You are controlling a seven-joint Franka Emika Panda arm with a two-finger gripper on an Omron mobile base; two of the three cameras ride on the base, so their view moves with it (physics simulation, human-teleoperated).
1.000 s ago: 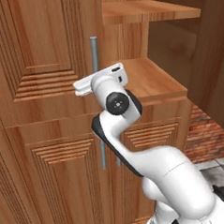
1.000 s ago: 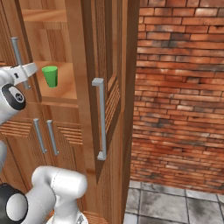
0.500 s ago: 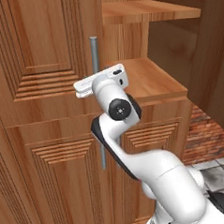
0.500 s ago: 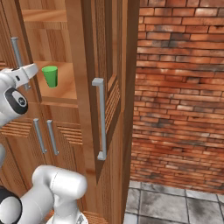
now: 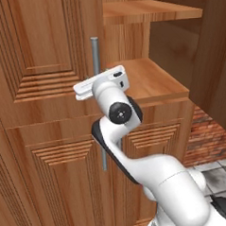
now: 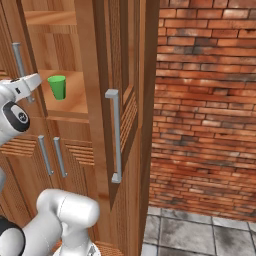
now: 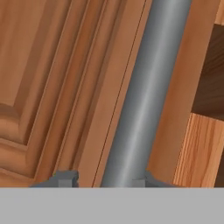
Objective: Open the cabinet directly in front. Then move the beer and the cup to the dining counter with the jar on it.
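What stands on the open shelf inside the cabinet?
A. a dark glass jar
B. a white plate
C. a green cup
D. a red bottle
C: the right base view shows a plain green cup standing on the cabinet shelf, behind the opened door.

You cannot see the gripper's fingertips from the left base view: the hand hides them, along with the stretch of the left door's handle [image 5: 95,54] behind it. In the hand view the gripper [image 7: 105,179] shows just its tips [image 7: 65,178], either side of the bar, and contact cannot be told. The cup [image 6: 57,87] has its base in view on the shelf. The cabinet [image 6: 95,100] runs off every picture's top.
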